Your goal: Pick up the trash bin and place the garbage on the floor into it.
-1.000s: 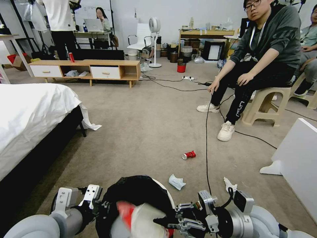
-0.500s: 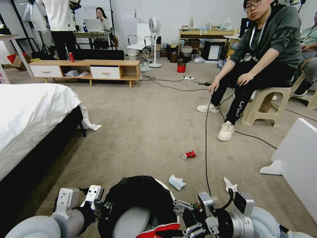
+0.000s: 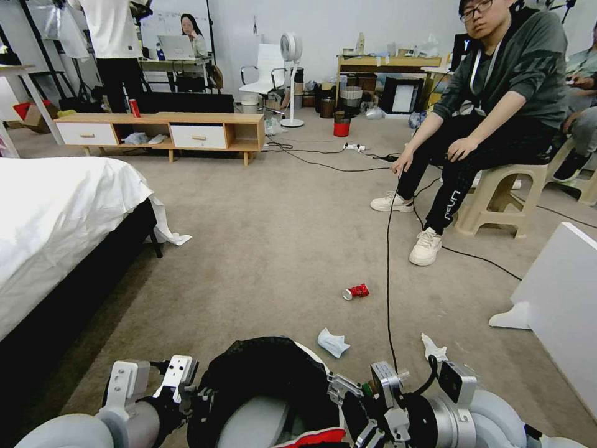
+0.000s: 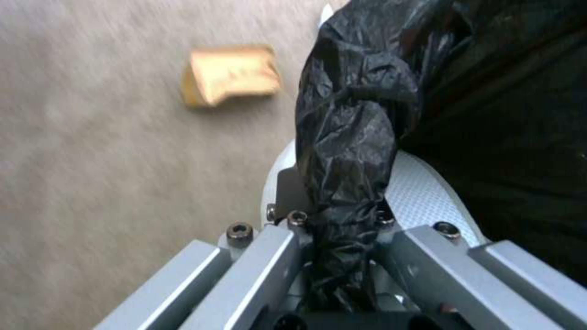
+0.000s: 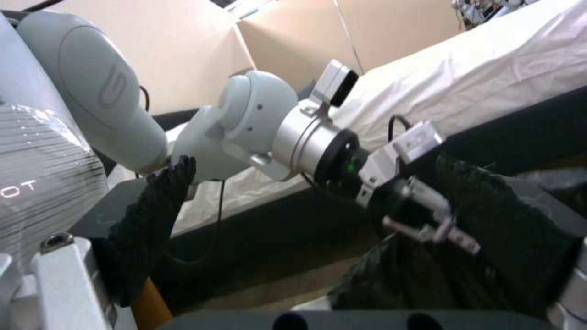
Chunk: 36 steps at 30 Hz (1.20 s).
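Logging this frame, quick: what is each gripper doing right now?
Left gripper: shut on the trash bin, clamping its black-bagged rim.
Right gripper: at the bin's mouth beside a red snack packet; open.

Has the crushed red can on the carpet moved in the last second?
No. The crushed red can lies at the same spot on the floor, just left of the black cable, as before.

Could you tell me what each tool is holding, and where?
The left tool clamps the trash bin by its bag-covered rim; the right tool holds nothing.
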Available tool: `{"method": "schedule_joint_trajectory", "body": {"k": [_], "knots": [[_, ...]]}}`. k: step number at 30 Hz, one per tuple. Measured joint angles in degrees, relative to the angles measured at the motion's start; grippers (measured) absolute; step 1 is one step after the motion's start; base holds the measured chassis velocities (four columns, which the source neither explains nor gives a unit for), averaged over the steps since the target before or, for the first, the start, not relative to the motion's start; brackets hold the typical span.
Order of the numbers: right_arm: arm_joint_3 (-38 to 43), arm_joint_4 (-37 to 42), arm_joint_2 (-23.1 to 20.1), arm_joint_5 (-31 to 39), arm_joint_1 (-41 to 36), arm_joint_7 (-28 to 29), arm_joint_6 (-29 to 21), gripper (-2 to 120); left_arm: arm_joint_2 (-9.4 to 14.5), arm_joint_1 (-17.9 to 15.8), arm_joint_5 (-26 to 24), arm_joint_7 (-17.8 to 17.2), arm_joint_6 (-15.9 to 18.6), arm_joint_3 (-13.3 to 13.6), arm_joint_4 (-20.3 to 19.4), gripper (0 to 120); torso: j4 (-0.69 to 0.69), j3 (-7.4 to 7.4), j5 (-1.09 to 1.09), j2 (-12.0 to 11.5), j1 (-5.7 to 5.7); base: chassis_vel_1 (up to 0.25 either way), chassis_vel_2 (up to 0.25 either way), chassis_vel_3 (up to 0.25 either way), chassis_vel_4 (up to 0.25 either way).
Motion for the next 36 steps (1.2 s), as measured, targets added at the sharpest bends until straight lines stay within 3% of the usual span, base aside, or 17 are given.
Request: {"method": "schedule_joint_trajectory", "body": {"k": [6, 12, 23, 24, 29, 36], "knots": [[3.0, 0.6, 0.0, 0.9, -1.2, 0.7, 0.5, 100, -0.2, 0.4, -1.7, -1.0, 0.0, 0.9, 0.1, 1, 0.00, 0.00, 0.00, 0.0, 0.00, 0.000, 0.000, 0.000, 0.000], [18.2, 3.8, -1.2, 2.8, -9.9, 9.6, 3.8, 100, 0.3, 0.6, -0.4, -1.2, 0.0, 0.7, 0.4, 1, -0.01, 0.00, -0.01, 0.0, 0.00, 0.000, 0.000, 0.000, 0.000], [35.0, 7.1, -1.3, 1.1, -23.8, 16.9, 5.9, 100, 2.4, 1.6, -0.6, -1.3, 0.0, -1.0, 0.1, 1, -0.02, 0.00, 0.00, 0.0, 0.00, 0.000, 0.000, 0.000, 0.000], [39.3, 8.1, -0.1, -0.1, -27.6, 20.0, 6.0, 100, 3.0, 2.0, -0.5, -1.3, 0.0, -1.7, 0.1, 1, 0.01, 0.00, -0.01, 0.0, 0.00, 0.000, 0.000, 0.000, 0.000], [45.3, 8.9, 5.5, -5.6, -33.5, 26.2, 5.9, 100, 4.2, 3.5, 0.7, -1.0, 0.0, -3.8, 0.1, 1, 0.01, 0.00, 0.00, 0.0, 0.00, 0.000, 0.000, 0.000, 0.000], [51.7, 9.2, 8.2, -11.7, -40.7, 31.5, 4.2, 100, 3.6, 4.2, 3.3, 0.2, 0.0, -5.0, -0.1, 1, 0.01, 0.00, 0.00, 0.0, 0.00, 0.000, 0.000, 0.000, 0.000]]}}
